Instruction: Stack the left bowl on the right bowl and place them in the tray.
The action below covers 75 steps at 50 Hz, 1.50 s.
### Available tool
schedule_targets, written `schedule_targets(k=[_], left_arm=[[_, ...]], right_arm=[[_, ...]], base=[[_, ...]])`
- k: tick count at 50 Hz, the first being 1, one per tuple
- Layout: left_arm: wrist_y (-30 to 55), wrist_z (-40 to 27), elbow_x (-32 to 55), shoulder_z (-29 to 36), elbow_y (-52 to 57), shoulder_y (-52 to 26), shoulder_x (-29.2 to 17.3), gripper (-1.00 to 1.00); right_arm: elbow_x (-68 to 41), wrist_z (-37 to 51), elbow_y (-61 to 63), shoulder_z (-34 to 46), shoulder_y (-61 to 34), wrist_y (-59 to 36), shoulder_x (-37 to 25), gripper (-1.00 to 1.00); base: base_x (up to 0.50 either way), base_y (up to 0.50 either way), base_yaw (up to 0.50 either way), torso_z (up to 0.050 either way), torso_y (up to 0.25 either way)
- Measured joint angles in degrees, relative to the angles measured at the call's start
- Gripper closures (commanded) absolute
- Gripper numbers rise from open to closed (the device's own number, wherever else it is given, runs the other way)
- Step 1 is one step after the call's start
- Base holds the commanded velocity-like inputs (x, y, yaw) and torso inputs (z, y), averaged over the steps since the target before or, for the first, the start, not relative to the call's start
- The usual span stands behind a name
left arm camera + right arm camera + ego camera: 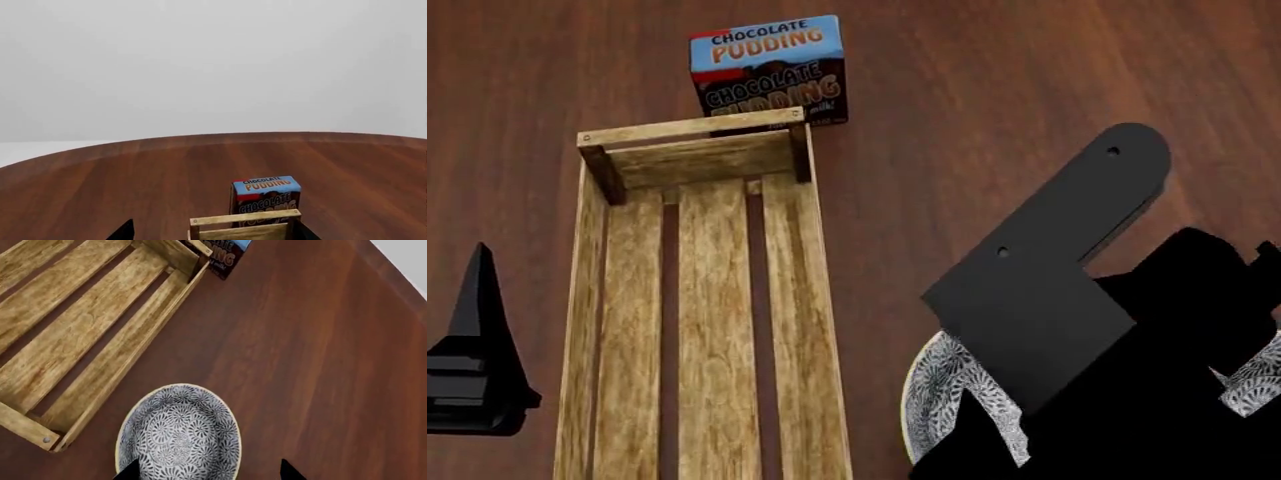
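One wooden tray [701, 300] is lying on the one desk [988, 110], and one pudding box [767, 70] is standing just past its far end. One patterned bowl [179, 432] is showing clearly on the desk beside the tray; in the head view a second patch of the same pattern [1254, 385] is peeking out at the right edge behind the arm, and it is a second bowl. Two arms are showing, one at each side.

Even soft light, sharp renders, faint shadows, no glare
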<state>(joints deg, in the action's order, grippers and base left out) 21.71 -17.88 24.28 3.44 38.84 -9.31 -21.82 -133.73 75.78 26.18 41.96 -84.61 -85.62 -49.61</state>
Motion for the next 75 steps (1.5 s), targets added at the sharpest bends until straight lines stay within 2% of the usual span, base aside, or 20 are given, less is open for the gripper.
schedule_targets(k=[14,27,37,51,75], left_arm=[[0.0,-0.2,0.3,0.2,0.3,0.1,-0.2,-1.00],[-0.4,-0.3,0.3,0.4,0.3,0.3,-0.4,-1.00],[-0.7,-0.3,0.2,0.9,0.3,0.4,-0.4,-1.00],[-0.8,-0.5,0.3,1.2,0.3,0.3,-0.6,-1.00],[-0.9,-1.0,0.8,1.2,0.2,0.1,-0.9,-1.00]], right_arm=[[3.5,-8.1,1.6,-5.5,6.8,-2.0,-0.3,-1.00],[20.2,-26.7,4.9,-13.7,17.6,-2.8,-0.4,-1.00],[34.2,-39.8,7.1,-16.4,25.2,-1.2,-0.5,-1.00],[49.2,-51.8,7.4,-14.8,30.9,2.6,-0.6,-1.00],[66.1,-64.6,0.5,-4.5,29.9,7.3,2.2,-1.00]], base=[[0.00,0.00,0.00,0.000,0.000],[0.00,0.00,0.00,0.000,0.000],[0.00,0.00,0.00,0.000,0.000],[0.00,0.00,0.00,0.000,0.000],[0.00,0.00,0.00,0.000,0.000]])
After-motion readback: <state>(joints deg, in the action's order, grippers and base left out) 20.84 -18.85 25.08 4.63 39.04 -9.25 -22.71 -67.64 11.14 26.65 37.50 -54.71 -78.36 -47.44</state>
